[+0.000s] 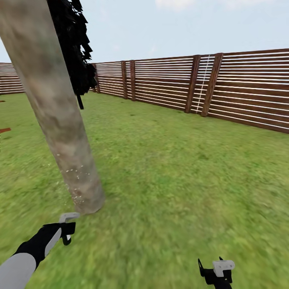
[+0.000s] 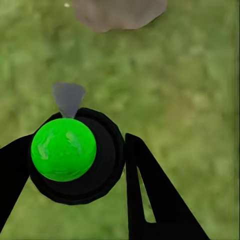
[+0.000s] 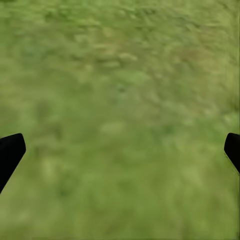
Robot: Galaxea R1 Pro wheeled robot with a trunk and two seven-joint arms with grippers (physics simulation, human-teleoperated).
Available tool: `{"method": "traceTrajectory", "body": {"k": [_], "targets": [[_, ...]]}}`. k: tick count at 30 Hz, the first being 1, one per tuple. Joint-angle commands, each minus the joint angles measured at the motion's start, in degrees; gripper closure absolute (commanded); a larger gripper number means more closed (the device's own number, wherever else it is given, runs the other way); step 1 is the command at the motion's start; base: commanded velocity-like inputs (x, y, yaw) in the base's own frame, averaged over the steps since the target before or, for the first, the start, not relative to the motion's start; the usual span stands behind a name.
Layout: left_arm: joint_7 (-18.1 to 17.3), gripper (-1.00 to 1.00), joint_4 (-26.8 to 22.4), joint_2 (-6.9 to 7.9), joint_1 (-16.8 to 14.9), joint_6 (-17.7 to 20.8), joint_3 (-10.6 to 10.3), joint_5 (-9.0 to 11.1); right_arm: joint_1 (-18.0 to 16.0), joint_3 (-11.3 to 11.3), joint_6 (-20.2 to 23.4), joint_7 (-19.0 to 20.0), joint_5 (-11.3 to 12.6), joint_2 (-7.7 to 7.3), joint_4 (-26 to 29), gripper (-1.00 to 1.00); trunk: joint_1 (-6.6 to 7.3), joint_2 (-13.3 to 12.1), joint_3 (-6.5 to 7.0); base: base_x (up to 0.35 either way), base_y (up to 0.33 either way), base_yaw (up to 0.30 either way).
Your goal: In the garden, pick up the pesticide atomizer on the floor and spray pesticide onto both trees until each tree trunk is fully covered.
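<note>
A thick mottled beige-grey tree trunk (image 1: 60, 116) leans across the left of the head view, and its base (image 2: 117, 12) also shows in the left wrist view. Fine white specks dot the lower trunk (image 1: 74, 176). Just in front of that base my left gripper (image 1: 66, 235) is shut on the pesticide atomizer (image 1: 68, 218), whose grey nozzle points at the trunk. In the left wrist view the atomizer (image 2: 63, 149) is a green ball on a round black body, held between the black fingers (image 2: 145, 185). My right gripper (image 1: 214, 273) hangs open over bare grass (image 3: 120, 100).
A near-black narrow conifer (image 1: 76, 52) stands well behind the trunk. The brown slat fence (image 1: 180, 82) runs along the back and right of the green lawn (image 1: 172, 168). A small brown object (image 1: 4, 130) lies at the far left edge.
</note>
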State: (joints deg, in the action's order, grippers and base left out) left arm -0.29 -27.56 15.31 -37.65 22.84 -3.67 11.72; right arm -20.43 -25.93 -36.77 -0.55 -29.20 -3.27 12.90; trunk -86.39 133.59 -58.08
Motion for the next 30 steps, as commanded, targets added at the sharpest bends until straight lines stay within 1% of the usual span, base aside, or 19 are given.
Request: {"method": "traceTrajectory", "body": {"k": [1, 3, 5, 6, 8, 19, 24, 30], "targets": [[0.1, 1.00, -0.1, 0.09, 0.0, 0.3, -0.4, 0.5, -0.1, -0.4, -0.2, -0.1, -0.6, 0.02, -0.1, -1.00, -0.01, 0.0, -0.05, 0.175, -0.226, 0.092], [0.1, 1.00, -0.1, 0.05, 0.0, 0.3, -0.4, 0.4, -0.1, -0.4, -0.2, -0.1, -0.6, 0.02, -0.1, -1.00, -0.01, 0.0, -0.05, 0.099, -0.254, 0.202], [0.3, 1.00, 0.0, -0.69, 0.0, 0.3, -0.4, 0.1, -0.1, -0.4, -0.2, -0.1, -0.6, 0.02, -0.1, -1.00, -0.01, 0.0, -0.05, 0.016, -0.273, 0.265], [7.1, 1.00, 0.0, -1.72, 0.0, 0.3, -0.7, 0.4, -0.1, -0.4, -0.2, 0.0, -0.6, 0.02, -0.1, -1.00, -0.01, 0.0, -0.05, 0.001, -0.277, 0.276], [8.3, 1.00, 0.0, -2.15, 0.0, 0.3, -0.7, 0.5, -0.1, -0.4, -0.2, 0.0, -0.6, 0.02, -0.1, -1.00, -0.01, 0.0, -0.05, 0.000, -0.277, 0.208], [8.8, 1.00, 0.0, -2.30, 0.0, 0.3, -0.6, 0.7, -0.1, -0.4, -0.2, 0.0, -0.6, 0.02, -0.1, -1.00, -0.01, 0.0, -0.05, 0.000, -0.277, 0.024], [8.9, 1.00, 0.0, -2.30, 0.0, 0.4, -0.5, 0.7, -0.1, -0.4, -0.2, 0.0, -0.6, 0.02, -0.1, -1.00, -0.01, 0.0, -0.05, 0.036, -0.277, 0.216], [8.9, 1.00, 0.0, -2.31, 0.0, 0.4, -0.5, 0.7, -0.1, -0.4, -0.2, 0.0, -0.7, 0.02, -0.1, -1.00, -0.01, 0.0, -0.05, 0.138, -0.264, 0.250]]}}
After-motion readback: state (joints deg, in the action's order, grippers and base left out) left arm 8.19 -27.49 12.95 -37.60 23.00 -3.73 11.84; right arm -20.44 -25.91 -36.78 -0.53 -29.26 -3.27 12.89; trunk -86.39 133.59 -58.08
